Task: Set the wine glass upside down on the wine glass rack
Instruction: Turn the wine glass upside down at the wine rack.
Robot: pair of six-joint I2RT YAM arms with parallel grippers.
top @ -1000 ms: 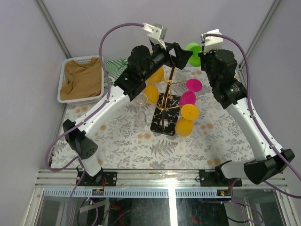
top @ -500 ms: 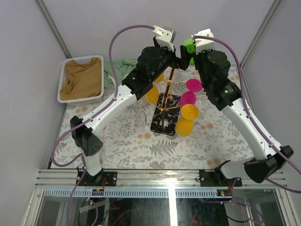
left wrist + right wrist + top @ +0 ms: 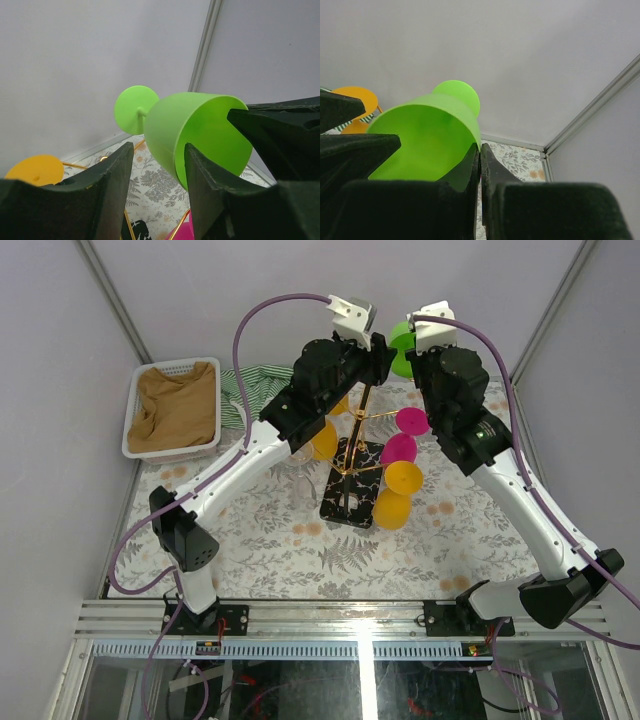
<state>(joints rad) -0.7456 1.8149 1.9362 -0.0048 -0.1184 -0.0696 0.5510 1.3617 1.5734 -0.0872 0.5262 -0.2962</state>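
Note:
The green wine glass (image 3: 404, 339) hangs on its side high above the back of the table, foot toward the rear wall. My right gripper (image 3: 413, 353) is shut on its rim (image 3: 476, 134), one finger inside the bowl and one outside, as the right wrist view (image 3: 480, 148) shows. My left gripper (image 3: 384, 354) straddles the opposite side of the rim (image 3: 159, 150). One of its fingers is inside the bowl, the other outside with a gap to the wall, so it stands open. The gold wine glass rack (image 3: 340, 502) stands on its black base below both grippers.
Orange glasses (image 3: 403, 478) and pink glasses (image 3: 412, 421) hang on the rack. A clear glass (image 3: 298, 455) hangs just left of the base. A white basket (image 3: 135, 405) with brown cloth sits at the back left, a striped green cloth (image 3: 245, 380) beside it.
My left arm has swung right to the green glass and its jaws have narrowed around the rim. The right arm shifted slightly left, keeping its hold on the glass.

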